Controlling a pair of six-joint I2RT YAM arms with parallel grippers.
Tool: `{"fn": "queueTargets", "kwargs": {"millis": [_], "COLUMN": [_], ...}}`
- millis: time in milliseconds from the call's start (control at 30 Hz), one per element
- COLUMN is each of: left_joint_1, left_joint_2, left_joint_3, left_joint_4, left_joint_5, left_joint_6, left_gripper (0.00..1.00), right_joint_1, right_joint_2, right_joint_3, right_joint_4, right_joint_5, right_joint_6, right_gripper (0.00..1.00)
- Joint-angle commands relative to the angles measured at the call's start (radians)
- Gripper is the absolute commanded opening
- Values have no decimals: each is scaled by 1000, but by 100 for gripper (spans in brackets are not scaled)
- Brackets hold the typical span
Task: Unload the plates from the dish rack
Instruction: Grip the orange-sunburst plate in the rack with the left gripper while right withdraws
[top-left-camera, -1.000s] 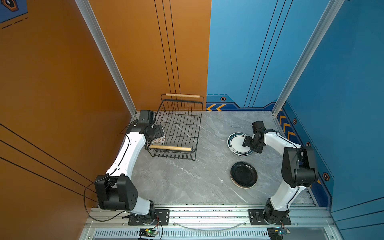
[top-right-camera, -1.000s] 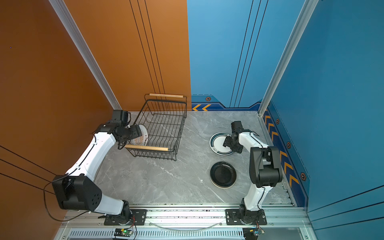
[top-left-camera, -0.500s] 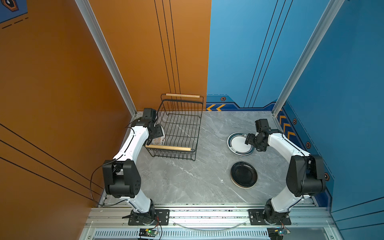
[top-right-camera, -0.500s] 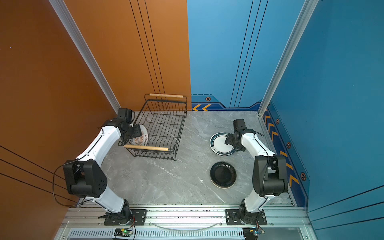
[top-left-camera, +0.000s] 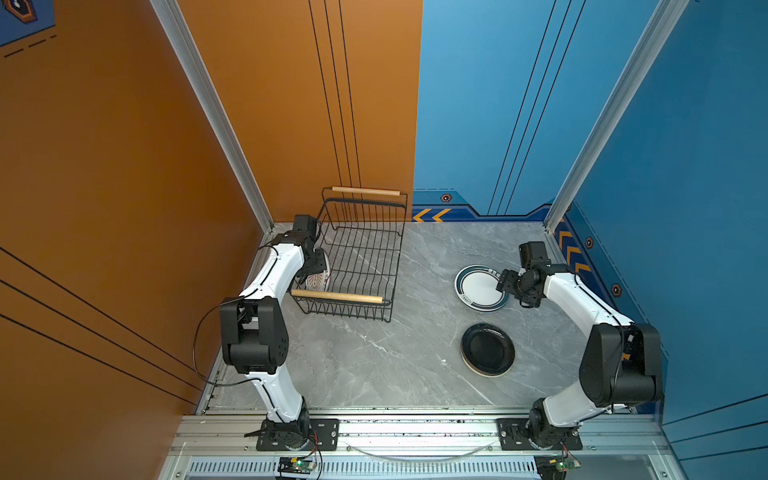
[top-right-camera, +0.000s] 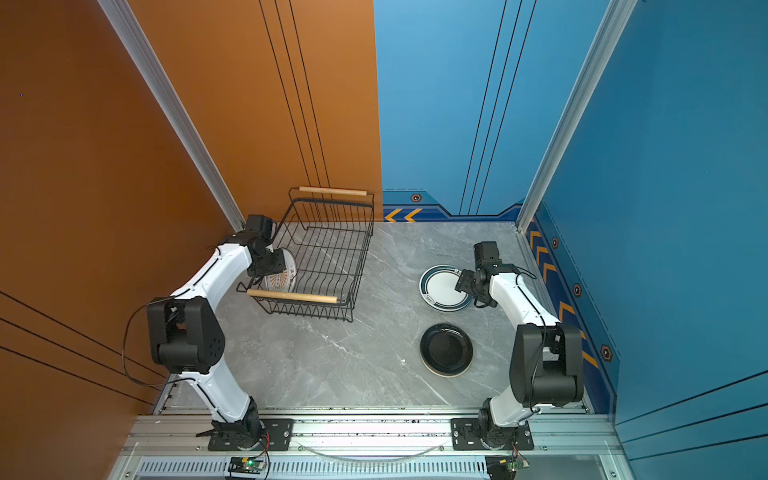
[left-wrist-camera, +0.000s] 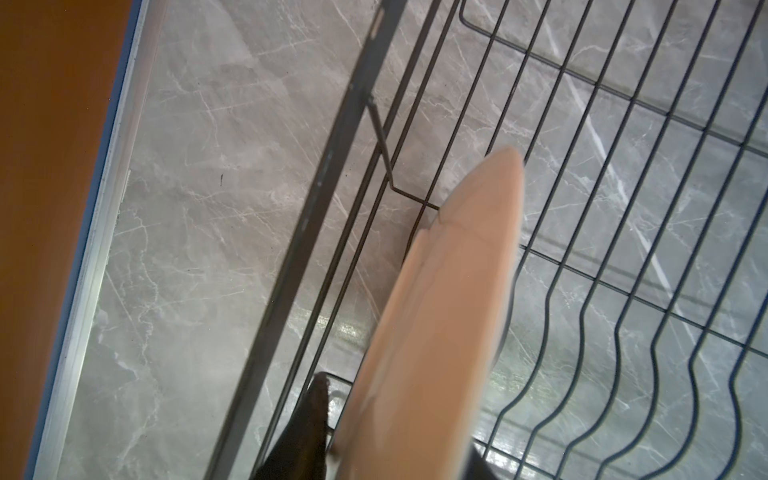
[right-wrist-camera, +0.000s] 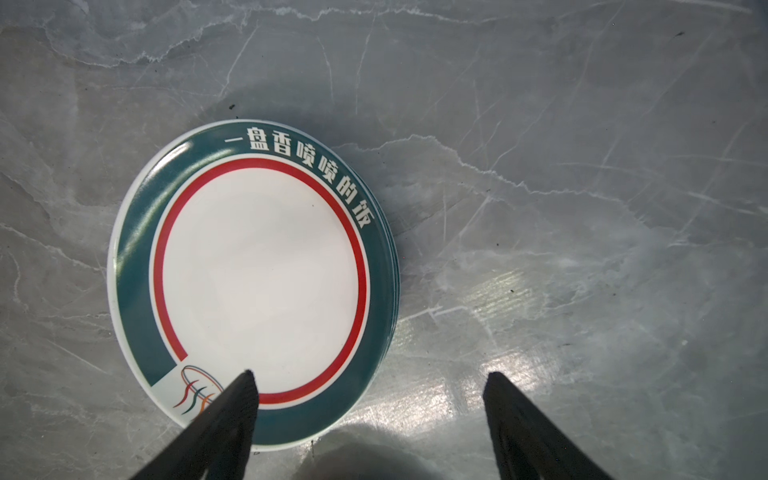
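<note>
At the rack's near-left corner, the left gripper (top-left-camera: 312, 270) sits over the sunburst plate (top-left-camera: 321, 279). Its own arm hides most of that plate in both top views, so we only get a slice of the orange rays. Left wrist view: same plate (left-wrist-camera: 440, 332) edge-on, blurred, cut off by the frame. One dark finger (left-wrist-camera: 316, 415) shows just beside its rim, the other is behind the plate. Plate is between the jaws, but we can't tell whether they pinch it or just flank it. It stands upright in the dish rack (top-left-camera: 365, 253), near the rack's left side

Right gripper (right-wrist-camera: 370, 376) is spread wide, holding nothing, hovering above the teal-rimmed white plate (right-wrist-camera: 257, 266). One finger (right-wrist-camera: 232, 415) is over its rim, the other over bare table (right-wrist-camera: 582, 208). That plate tops a pile: extra edges peek out beneath, number unreadable. The black plate (top-left-camera: 487, 348), nearer the front, also has a paler rim under it

Count as we see it: 1 rack, 2 wooden handles (top-left-camera: 336, 296), 1 plate in the rack, 2 piles on the table, 3 plate faces visible, 2 arms
</note>
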Motion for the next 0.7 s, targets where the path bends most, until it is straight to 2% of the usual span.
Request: {"fn": "queueTargets", "kwargs": {"millis": [0,267,667], "left_joint_1": [8,13,10], "left_joint_2": [10,-8,-93], "left_joint_3": [21,9,3], "left_joint_4": [-5,-5,-9], "left_joint_5": [-18,-26,-20], "left_joint_6": [10,24,42], "left_gripper": [31,16,5], "right_joint_1": [-7,-7,1], "right_joint_2": [-27,-50,-75], "right_joint_3": [-27,-37,-24], "right_joint_4": [-13,-8,-5], "right_joint_5": [-6,-21,-49], "right_joint_6": [-20,-19,-6], "right_gripper": [84,83,84]}}
